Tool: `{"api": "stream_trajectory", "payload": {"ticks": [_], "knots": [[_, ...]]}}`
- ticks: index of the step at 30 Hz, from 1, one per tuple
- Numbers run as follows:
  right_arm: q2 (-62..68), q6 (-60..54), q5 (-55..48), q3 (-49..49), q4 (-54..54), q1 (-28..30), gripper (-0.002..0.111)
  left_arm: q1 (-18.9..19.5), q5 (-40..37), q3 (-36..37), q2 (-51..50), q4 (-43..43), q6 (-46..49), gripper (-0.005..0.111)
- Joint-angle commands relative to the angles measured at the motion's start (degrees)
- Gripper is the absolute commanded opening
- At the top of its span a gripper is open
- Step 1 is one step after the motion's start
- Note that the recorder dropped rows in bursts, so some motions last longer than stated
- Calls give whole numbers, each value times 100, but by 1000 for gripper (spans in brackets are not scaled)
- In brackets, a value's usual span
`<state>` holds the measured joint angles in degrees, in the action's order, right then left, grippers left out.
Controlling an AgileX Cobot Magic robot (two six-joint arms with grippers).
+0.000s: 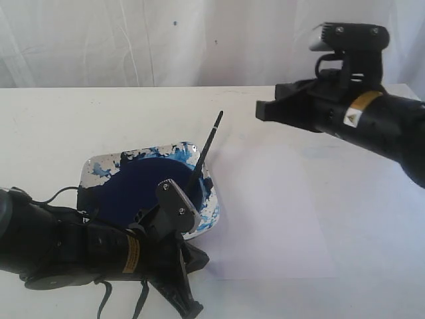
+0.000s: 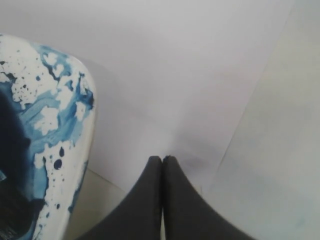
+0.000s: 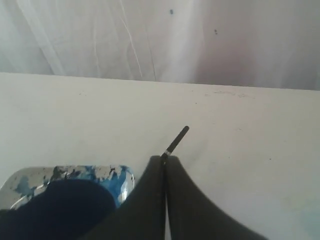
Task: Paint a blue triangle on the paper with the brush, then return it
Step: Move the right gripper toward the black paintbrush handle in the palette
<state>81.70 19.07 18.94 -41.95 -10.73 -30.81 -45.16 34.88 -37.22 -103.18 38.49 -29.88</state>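
The brush [image 1: 204,156] leans in the paint dish [image 1: 99,174], its black handle pointing up and away and its tip down in the dark blue pool [image 1: 143,189]. The white paper [image 1: 279,212] lies right of the dish; no blue triangle is in view on it. My left gripper [image 1: 201,260] is shut and empty, low over the paper's near corner [image 2: 175,75] beside the dish rim [image 2: 60,125]. My right gripper [image 1: 262,109] hangs shut and empty above the table, up and to the right of the brush handle [image 3: 179,138].
A white curtain [image 1: 133,40] closes off the back of the table [image 1: 53,126]. The left arm's body [image 1: 60,246] lies along the near edge in front of the dish. Bare table [image 2: 285,150] shows beyond the paper's edge.
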Motion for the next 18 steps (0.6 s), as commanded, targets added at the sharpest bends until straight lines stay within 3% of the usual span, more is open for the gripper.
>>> {"api": "stream_trajectory", "payload": {"ticks": [1, 6, 9, 11, 15, 18], "knots": [[1036, -236, 40, -871, 1128, 172, 0, -27, 2, -19, -17, 11, -31, 0], [1833, -195, -617, -1548, 2313, 538, 0, -27, 2, -19, -17, 11, -31, 0], [2222, -46, -1207, -1830, 2381, 685, 1, -27, 2, -19, -17, 11, -31, 0], [2410, -46, -1283, -1923, 2381, 726, 7, -27, 2, -19, -17, 11, -31, 0], [2693, -129, -1179, -2038, 2370, 726, 40, -27, -20, -19, -17, 11, -31, 0], [2874, -87, -1090, -2186, 2370, 726, 81, -27, -20, -19, -17, 11, -31, 0]]}}
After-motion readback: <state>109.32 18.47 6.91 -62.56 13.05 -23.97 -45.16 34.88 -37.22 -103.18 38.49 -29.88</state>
